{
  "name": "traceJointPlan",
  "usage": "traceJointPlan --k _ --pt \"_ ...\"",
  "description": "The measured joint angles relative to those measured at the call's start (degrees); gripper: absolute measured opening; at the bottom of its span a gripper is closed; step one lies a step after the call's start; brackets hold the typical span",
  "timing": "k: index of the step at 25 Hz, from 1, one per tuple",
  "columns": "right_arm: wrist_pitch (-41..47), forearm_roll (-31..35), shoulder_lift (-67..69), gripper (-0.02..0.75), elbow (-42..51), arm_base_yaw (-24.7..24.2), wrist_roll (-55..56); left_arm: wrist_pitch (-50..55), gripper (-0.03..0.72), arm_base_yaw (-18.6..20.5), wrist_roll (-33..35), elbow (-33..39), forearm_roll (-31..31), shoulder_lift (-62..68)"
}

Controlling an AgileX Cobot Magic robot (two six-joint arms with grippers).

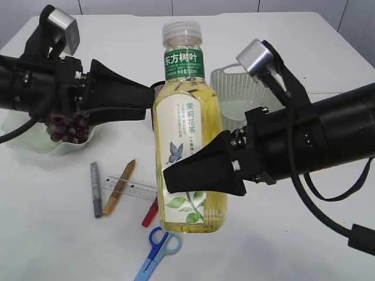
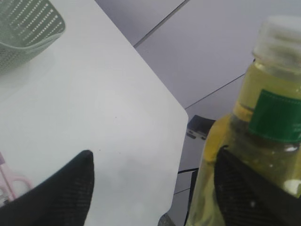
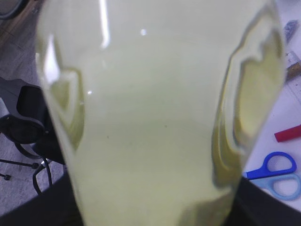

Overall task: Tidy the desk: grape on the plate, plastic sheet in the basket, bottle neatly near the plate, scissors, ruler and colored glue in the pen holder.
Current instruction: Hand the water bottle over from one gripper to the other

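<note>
A tea bottle of yellow liquid with a green label hangs upright above the table, and my right gripper is shut on its lower body. In the right wrist view the bottle fills the gap between the fingers. My left gripper stands open beside its upper part, and the bottle lies against the outside of one finger. Dark grapes rest on the pale green plate. Blue scissors, a clear ruler and grey, gold and red glue pens lie in front. The pen holder is mostly hidden behind the bottle. I cannot make out the plastic sheet.
A pale green perforated basket stands behind the right arm. The table's far edge and corner drop off toward the floor, where dark chair legs show.
</note>
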Motion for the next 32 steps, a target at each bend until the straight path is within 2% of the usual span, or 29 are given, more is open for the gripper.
traceJointPlan --k 3,5,9,11,19,24,32 --pt "-0.3 1.1 0.0 0.417 0.0 0.0 -0.5 0.0 0.549 2.6 -0.1 0.0 1.5 -0.1" --pt "-0.7 1.2 0.0 0.417 0.0 0.0 -0.6 0.0 0.491 4.1 -0.5 0.0 1.8 -0.1" --pt "-0.7 1.3 0.0 0.417 0.0 0.0 -0.7 0.0 0.389 4.6 -0.7 0.0 3.0 -0.1" --pt "-0.7 1.3 0.0 0.417 0.0 0.0 -0.7 0.0 0.370 4.9 -2.3 0.0 3.4 -0.1" --pt "-0.7 1.5 0.0 0.417 0.0 0.0 -0.9 0.0 0.359 7.9 -4.1 0.0 5.8 -4.4" --pt "-0.5 1.6 0.0 0.417 0.0 0.0 -0.9 0.5 0.359 7.9 -4.1 0.2 5.5 -11.3" --pt "-0.5 1.6 0.0 0.417 0.0 0.0 -0.9 0.9 0.358 8.2 -2.9 7.1 -0.7 -16.6"
